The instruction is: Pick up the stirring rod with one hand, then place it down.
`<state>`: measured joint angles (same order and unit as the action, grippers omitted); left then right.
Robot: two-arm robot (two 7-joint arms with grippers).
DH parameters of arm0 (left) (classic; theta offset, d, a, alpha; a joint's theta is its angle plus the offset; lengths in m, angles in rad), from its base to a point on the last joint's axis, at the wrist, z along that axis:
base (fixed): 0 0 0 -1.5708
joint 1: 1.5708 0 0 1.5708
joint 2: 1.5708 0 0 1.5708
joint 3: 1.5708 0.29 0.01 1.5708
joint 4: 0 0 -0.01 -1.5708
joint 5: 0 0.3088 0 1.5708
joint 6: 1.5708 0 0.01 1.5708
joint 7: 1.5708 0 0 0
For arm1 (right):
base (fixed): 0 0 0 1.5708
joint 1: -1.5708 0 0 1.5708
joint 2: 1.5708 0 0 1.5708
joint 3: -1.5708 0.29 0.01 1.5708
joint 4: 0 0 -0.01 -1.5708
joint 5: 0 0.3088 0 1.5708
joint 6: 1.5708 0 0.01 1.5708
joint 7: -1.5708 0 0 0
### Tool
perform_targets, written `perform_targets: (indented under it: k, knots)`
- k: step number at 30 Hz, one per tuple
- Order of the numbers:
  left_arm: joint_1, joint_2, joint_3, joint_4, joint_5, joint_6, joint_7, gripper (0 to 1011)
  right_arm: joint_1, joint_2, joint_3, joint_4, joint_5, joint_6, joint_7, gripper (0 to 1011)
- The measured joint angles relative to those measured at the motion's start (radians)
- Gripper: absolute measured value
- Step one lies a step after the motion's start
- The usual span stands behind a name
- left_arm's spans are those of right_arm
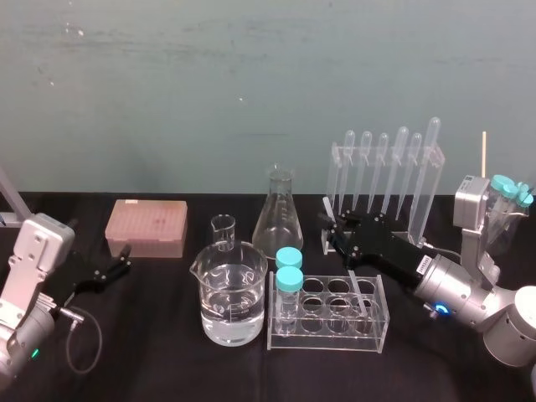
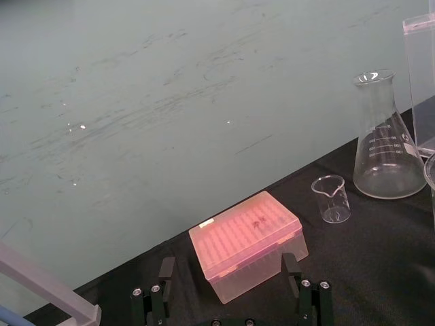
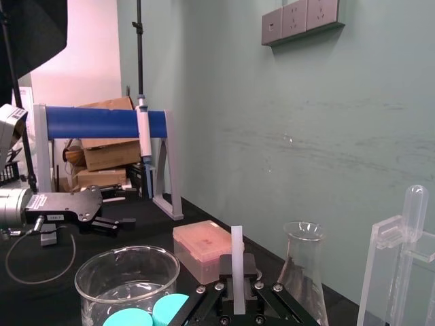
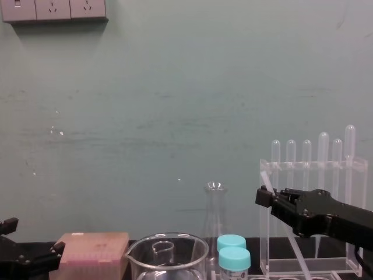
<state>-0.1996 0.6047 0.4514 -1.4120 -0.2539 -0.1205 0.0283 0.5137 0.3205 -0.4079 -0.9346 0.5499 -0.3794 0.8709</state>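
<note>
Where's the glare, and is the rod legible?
Right wrist view: room past the blue bar is blown out; stirring rod stands pale against the dark right tool. Chest view: its tip fades into the clear rack. Left wrist view: glint on flask rim.

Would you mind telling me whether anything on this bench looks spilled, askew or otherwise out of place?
Nothing looks spilled or damaged. The beaker and flask stand upright. The only thing not resting in place is the stirring rod, clamped in the right tool before the pipette rack. The left tool sits open at the left.
</note>
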Motion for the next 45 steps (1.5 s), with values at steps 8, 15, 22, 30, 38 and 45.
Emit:
perform_targets:
  k: [8,15,22,30,38,45]
  knots:
    - [0.000,0.000,0.000,0.000,0.000,0.000,0.000,1000,-0.001,0.000,0.001,-0.001,0.001,-0.002,-0.001,298]
    - [0.000,0.000,0.000,0.000,0.000,0.000,0.000,1000,-0.001,0.000,0.001,-0.002,0.001,-0.002,-0.001,528]
    - [0.000,0.000,0.000,0.000,0.000,0.000,0.000,1000,-0.001,0.000,0.001,-0.002,0.002,-0.003,-0.002,751]
    - [0.000,0.000,0.000,0.000,0.000,0.000,0.000,1000,0.006,-0.002,0.007,-0.016,0.007,-0.012,-0.002,973]
    - [0.000,0.000,0.000,0.000,0.000,0.000,0.000,1000,0.011,0.003,0.061,-0.121,-0.016,-0.087,-0.104,1003]
    - [0.000,0.000,0.000,0.000,0.000,0.000,0.000,1000,-0.080,0.047,0.129,-0.269,-0.154,-0.001,-0.381,1003]
